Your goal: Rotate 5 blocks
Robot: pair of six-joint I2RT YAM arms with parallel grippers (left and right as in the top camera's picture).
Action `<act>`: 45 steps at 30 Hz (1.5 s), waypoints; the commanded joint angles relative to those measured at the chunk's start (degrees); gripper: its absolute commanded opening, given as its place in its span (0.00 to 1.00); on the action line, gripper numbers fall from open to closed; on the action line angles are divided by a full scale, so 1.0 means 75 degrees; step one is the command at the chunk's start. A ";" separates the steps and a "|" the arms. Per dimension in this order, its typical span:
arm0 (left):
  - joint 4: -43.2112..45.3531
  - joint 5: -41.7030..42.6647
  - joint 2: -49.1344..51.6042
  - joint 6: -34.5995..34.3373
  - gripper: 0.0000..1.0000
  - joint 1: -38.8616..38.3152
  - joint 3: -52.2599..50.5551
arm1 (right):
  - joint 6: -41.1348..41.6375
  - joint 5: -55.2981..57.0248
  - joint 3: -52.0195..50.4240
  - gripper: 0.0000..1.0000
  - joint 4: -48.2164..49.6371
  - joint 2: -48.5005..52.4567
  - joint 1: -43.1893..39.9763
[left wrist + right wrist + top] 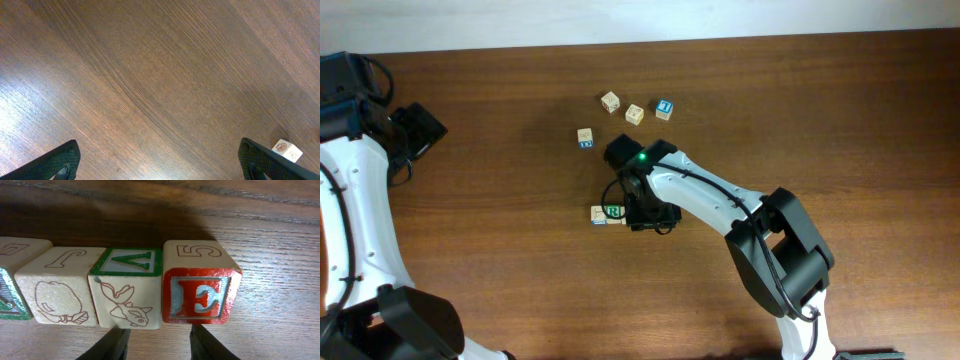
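Well, the right gripper (160, 334) hangs half-parted, gripping nothing, just before a touching row: red E block (200, 297), green-sided block (127, 262), J block (60, 280). Farther back on the table (520, 285) sit four loose blocks (634, 114). The left gripper (159, 145) gapes wide above it.

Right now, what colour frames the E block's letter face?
Red on the E block, right wrist view.

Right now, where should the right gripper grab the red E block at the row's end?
Probably pinch the red E block across its 5 face and the opposite face, from above: one side sits flush against the green-sided block, leaving no finger gap.
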 commanded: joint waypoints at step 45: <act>-0.0533 0.2200 -0.0029 0.1568 0.26 -0.1781 -0.0711 | -0.2486 -0.1122 0.3130 0.41 -0.3381 -0.1285 -0.2550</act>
